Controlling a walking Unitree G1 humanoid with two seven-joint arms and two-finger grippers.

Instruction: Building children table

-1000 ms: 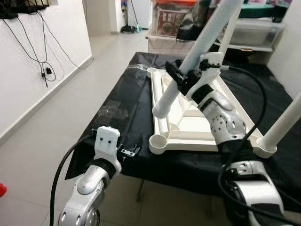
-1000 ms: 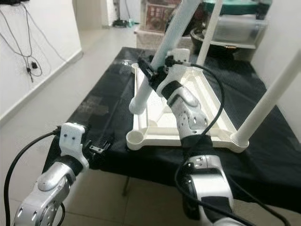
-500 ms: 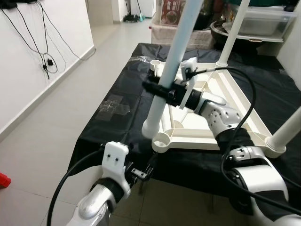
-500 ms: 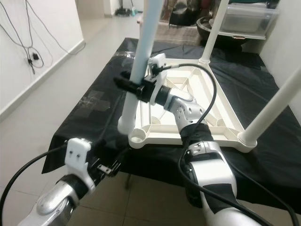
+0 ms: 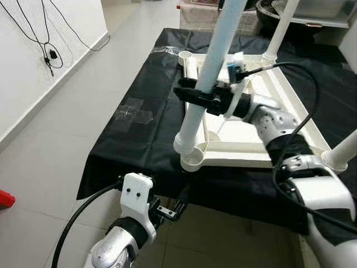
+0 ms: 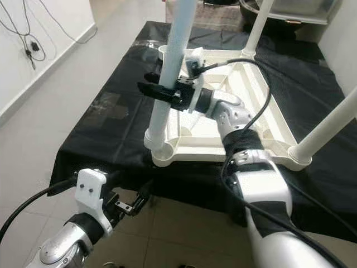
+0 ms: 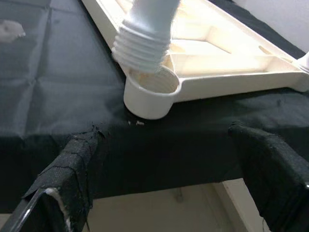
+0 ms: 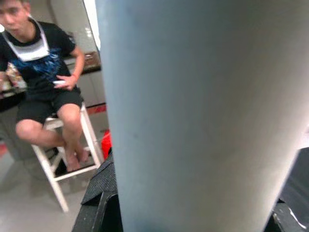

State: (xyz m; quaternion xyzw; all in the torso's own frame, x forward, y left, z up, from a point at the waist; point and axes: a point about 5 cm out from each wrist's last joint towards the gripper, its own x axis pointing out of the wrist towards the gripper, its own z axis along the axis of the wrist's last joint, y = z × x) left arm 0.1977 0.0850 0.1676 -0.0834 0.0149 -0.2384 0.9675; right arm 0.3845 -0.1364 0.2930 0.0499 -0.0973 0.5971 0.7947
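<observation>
- Left eye view: the right claw (image 5: 195,96) is clamped around a white table leg (image 5: 209,72), whose lower end sits just above the corner socket (image 5: 192,162) of the upturned white table frame (image 5: 262,159), which lies on the black-covered tabletop (image 5: 139,134).
- Right eye view: the left claw (image 6: 134,205) is held in front of the tabletop's near edge, fingers apart, holding nothing.
- Left wrist view: the leg's threaded end (image 7: 142,46) is tilted over the socket.
- Right wrist view: the leg is close up; a person (image 8: 43,92) sits on a stool behind.

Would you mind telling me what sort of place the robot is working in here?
Probably a room in a home, used as an assembly spot: pale tiled floor, cables hanging down a white wall, and an upturned white table lying on a black cloth-covered surface.
</observation>
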